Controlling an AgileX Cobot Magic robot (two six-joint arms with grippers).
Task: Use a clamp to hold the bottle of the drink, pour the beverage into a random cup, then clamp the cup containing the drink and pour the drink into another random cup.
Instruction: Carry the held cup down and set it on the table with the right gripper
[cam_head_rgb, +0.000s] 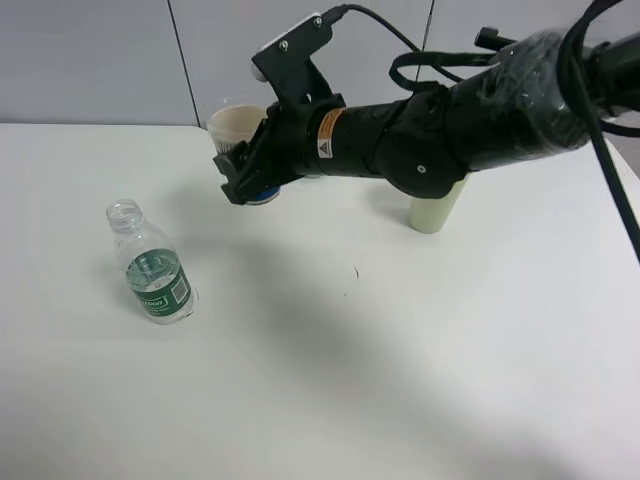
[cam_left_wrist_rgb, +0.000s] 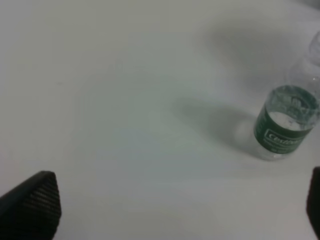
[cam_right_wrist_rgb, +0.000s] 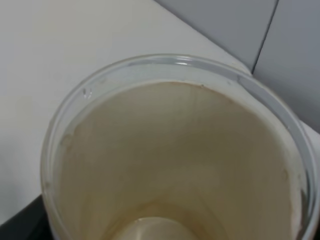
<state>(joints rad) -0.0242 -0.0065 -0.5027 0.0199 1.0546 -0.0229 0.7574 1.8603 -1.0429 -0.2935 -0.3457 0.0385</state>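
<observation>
Exterior high view takes in the whole white table (cam_head_rgb: 400, 380): the bottle (cam_head_rgb: 152, 263) stands upright and capless near the left side, clear plastic with a green label wrapped round its lower half. Well apart from it, toward the back, the right arm (cam_head_rgb: 450, 130) reaches across the middle, bulky, black and partly wrapped in glossy film, with a cable looping over it. Its clamp (cam_head_rgb: 243, 168) is closed on the cup (cam_head_rgb: 238, 127), a short clear plastic cup whose cream inside shows above the fingers and whose blue band just peeks out below them. A pale green cup (cam_head_rgb: 436, 206) stands behind the arm, mostly hidden by it. The left arm does not appear in this view.

Right wrist view gives what the high one cannot: a look straight down into the cup (cam_right_wrist_rgb: 175, 160). Its rolled rim is glossy and see-through, the wall inside matt cream, and a paler round patch lies at the bottom; whether that is liquid or bare plastic is hard to say.

Left wrist view shows the left gripper (cam_left_wrist_rgb: 180, 210) hanging above bare table, jaws spread wide, one ribbed black fingertip (cam_left_wrist_rgb: 37, 202) in a corner. The bottle (cam_left_wrist_rgb: 287, 125) is blurred there, off to one side.
</observation>
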